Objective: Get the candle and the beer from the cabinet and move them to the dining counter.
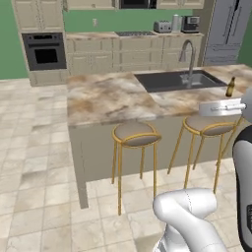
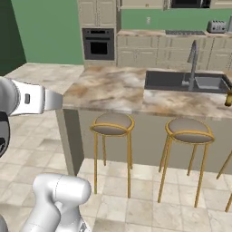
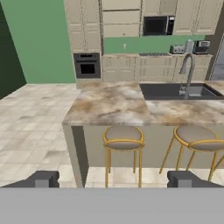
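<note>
**Q.** Where are the task's things, and what do your jaws (image 3: 112, 179) hold?

**A.** My jaws stand spread wide, nothing between them; both dark tips show at the foot of the hand view. The beer (image 1: 230, 87) stands upright on the dining counter (image 1: 106, 101), near its right end, beside the dark sink (image 1: 174, 80). The right base view catches only its edge (image 2: 229, 99). I cannot make out the candle anywhere, so it is likely not yet fetched.

**Q.** How would the bottle handle?

**A.** By my judgement: stiff glass, smooth and slippery, breakable if tipped, and top-narrow. I would take it across the amber body, low, never by the dark neck.

**Q.** The surface and the room?

**A.** Marbled beige-brown stone, flat and hard, with bare space at the left half. A curved steel tap (image 1: 187, 53) rises at the sink. At least three gold-legged stools stand under the near edge. Beyond: tiled floor, green wall, a black oven (image 1: 45, 51) in a tall beige unit.
</note>
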Robot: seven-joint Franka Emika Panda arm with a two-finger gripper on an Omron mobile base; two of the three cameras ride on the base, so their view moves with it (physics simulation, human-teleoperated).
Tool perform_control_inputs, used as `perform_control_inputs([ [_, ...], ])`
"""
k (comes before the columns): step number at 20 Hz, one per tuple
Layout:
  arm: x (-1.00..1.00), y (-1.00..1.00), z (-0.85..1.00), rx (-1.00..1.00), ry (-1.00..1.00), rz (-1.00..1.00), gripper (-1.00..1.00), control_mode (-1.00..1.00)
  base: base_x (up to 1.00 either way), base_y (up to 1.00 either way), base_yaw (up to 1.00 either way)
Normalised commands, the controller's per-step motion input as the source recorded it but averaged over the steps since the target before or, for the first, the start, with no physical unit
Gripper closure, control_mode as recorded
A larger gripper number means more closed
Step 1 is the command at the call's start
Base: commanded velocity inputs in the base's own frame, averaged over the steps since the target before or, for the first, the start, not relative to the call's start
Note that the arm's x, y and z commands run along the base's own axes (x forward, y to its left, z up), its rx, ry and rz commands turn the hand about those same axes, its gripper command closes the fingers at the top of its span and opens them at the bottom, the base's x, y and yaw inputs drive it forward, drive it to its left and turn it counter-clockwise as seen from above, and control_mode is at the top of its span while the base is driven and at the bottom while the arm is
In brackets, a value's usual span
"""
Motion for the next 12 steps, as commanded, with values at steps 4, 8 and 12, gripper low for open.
perform_control_inputs([
  [4, 0.0, 0.0, 0.0, 0.0, 0.0, 0.0, -1.0, 1.0, 0.0, 1.0, 0.0],
  [8, 0.0, 0.0, 0.0, 0.0, 0.0, 0.0, -1.0, 1.0, 0.06, 1.0, 0.0],
  [12, 0.0, 0.0, 0.0, 0.0, 0.0, 0.0, -1.0, 1.0, 0.33, 1.0, 0.0],
])
